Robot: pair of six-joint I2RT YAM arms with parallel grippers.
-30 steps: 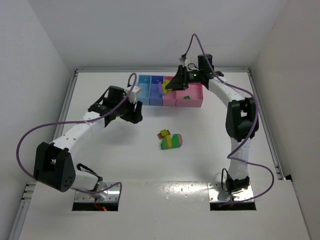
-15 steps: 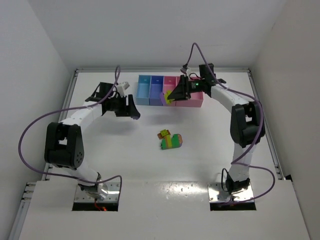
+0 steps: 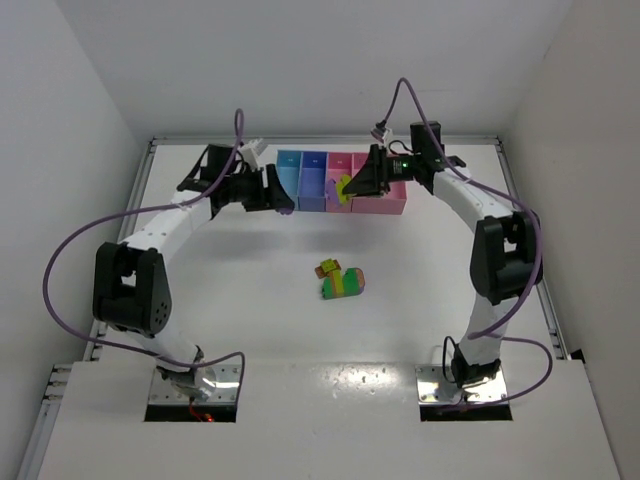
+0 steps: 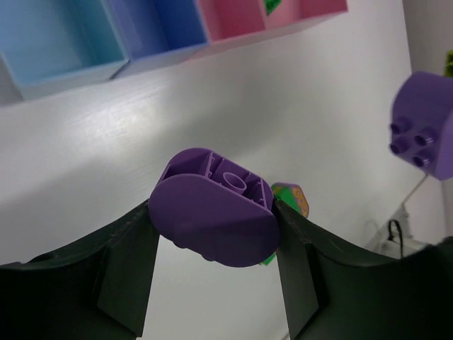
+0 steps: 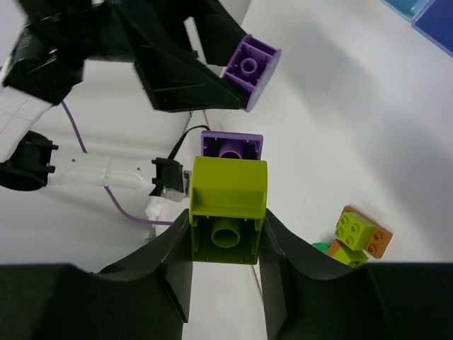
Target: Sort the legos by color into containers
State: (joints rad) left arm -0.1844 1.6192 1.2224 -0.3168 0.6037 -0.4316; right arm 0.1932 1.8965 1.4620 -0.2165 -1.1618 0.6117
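**Delivery step in hand: both grippers loaded at the bins**

A purple brick (image 4: 212, 234) is clamped in the left gripper (image 4: 214, 212), beside the light blue end of the containers (image 3: 313, 203). A lime brick (image 5: 228, 202), with a second purple piece (image 5: 232, 145) joined to it, is pinched in the right gripper (image 5: 226, 230) before the pink bins (image 3: 385, 206). A striped clump (image 3: 341, 280) lies on the counter (image 3: 420, 290). Release over a matching bin is judged next; the joined pair would first need splitting.
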